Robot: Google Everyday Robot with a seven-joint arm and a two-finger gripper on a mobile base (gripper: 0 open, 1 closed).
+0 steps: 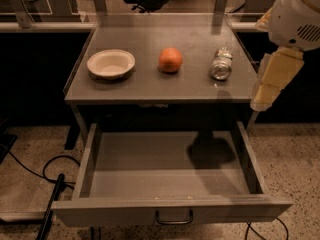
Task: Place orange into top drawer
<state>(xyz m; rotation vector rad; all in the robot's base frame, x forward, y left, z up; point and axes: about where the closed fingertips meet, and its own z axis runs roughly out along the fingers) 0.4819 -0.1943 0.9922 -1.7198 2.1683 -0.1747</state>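
Observation:
The orange [170, 59] sits on the grey table top [150, 84], at its middle, between a white bowl and a crushed can. The top drawer [170, 171] is pulled out wide below the table top and is empty inside; its dark handle [174, 218] is at the centre of the front panel. My gripper [265, 91] hangs at the right edge of the table, beside the can and to the right of the orange, holding nothing. Its white arm [295, 14] rises above it at the top right.
A white bowl [111, 63] stands on the left of the table top. A crushed silver can [220, 64] lies on the right. Black cables [52, 184] lie on the speckled floor left of the drawer. A glass partition and a chair are behind the table.

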